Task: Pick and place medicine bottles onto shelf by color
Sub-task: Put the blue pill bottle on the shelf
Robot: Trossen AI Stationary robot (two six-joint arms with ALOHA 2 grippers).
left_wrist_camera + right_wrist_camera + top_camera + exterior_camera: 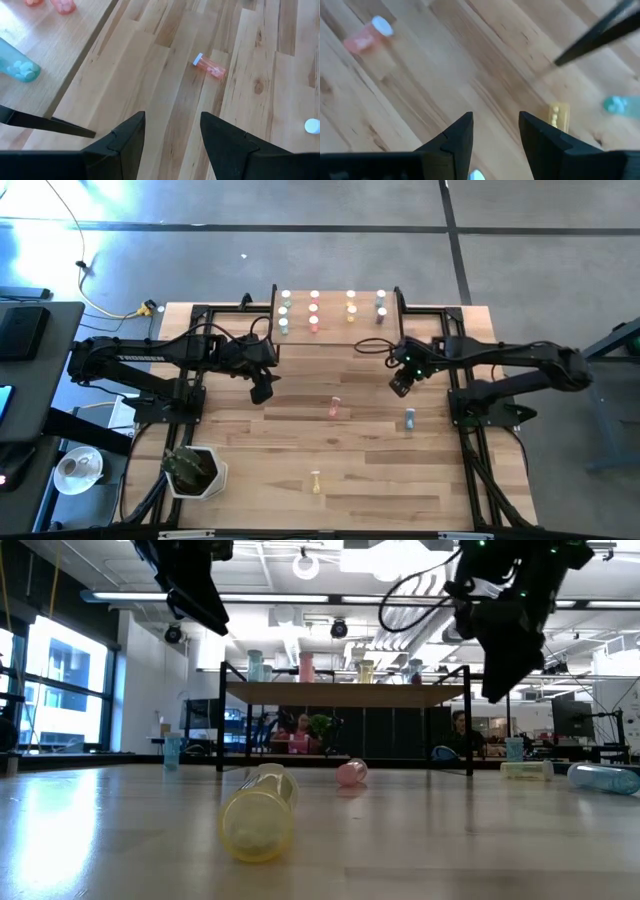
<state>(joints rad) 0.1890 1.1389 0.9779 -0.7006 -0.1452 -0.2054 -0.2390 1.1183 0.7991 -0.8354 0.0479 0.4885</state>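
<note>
Grippers poised above a scattered job: the left gripper and the right gripper hang over the pale wooden tabletop, each with its 2 dark fingers parted and nothing between them, as both wrist views show. Neither touches a bottle; each is raised and free, placed, it seems, to drop onto whichever bottle comes next.

Between the 2 arms lies a pink-red medicine bottle with a white cap, on its side on the bare boards and squarely ahead of the left gripper in that arm's wrist view, which makes it the likelier next pick for that arm. A blue white-capped bottle lies just in front of the right gripper, and a yellow-orange bottle lies toppled nearer the front edge, well apart from both grippers. Loose bottles on their sides will probably need a grasp across the body, not the cap.

Behind the grippers stands the small light-wood shelf on thin black legs, already carrying about 10 bottles in 4 columns that appear sorted green, pink-red, yellow-orange and blue, though the overhead glare makes the exact count uncertain. The sorted columns explain the layout: each remaining stray has a matching column waiting.
</note>
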